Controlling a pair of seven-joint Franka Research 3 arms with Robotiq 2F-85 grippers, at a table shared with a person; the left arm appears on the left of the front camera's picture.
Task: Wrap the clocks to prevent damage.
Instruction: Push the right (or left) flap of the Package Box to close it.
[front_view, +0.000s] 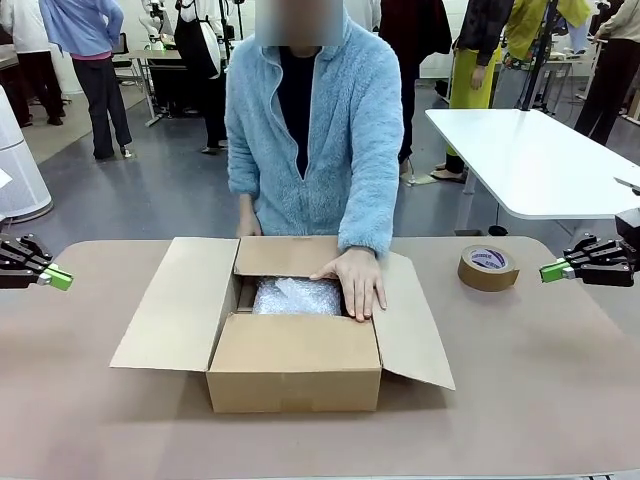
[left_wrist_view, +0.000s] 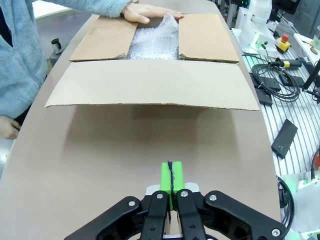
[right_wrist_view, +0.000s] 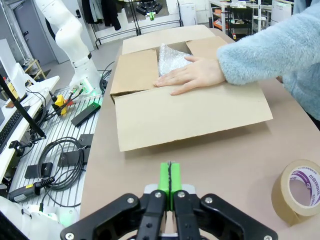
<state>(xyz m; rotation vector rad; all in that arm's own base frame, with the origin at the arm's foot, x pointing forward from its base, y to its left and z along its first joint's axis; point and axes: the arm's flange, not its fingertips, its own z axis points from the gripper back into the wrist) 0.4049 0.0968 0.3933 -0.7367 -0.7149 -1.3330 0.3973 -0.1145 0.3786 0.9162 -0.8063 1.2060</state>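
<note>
Although both grippers hover well above the side edges of the brown table (front_view: 520, 400), neither holds anything. The left gripper (front_view: 60, 279) has its green pads pressed together over bare tabletop, and the right gripper (front_view: 546, 271) is clenched the same way and empty. Between them, at the middle of the table, stands an open cardboard box (front_view: 295, 375). Its left and right flaps are spread outward, while its near and far flaps are folded in over the opening. The gap between those two flaps shows the clocks (front_view: 295, 296) only as a whitish bubble-wrap bundle lying down inside the box. The person's hand (front_view: 356, 280) lies flat, palm down, at the right edge of the opening, with the fingertips at the bundle's side. The other hand (front_view: 247, 216) is just behind the far flap. A brown packing tape roll (front_view: 488, 267) lies flat to the right of the box, apart from it and near the right gripper. Beyond the table stands the person in a light-blue fleece jacket (front_view: 345, 120), with a white table (front_view: 540, 160) farther back.
</note>
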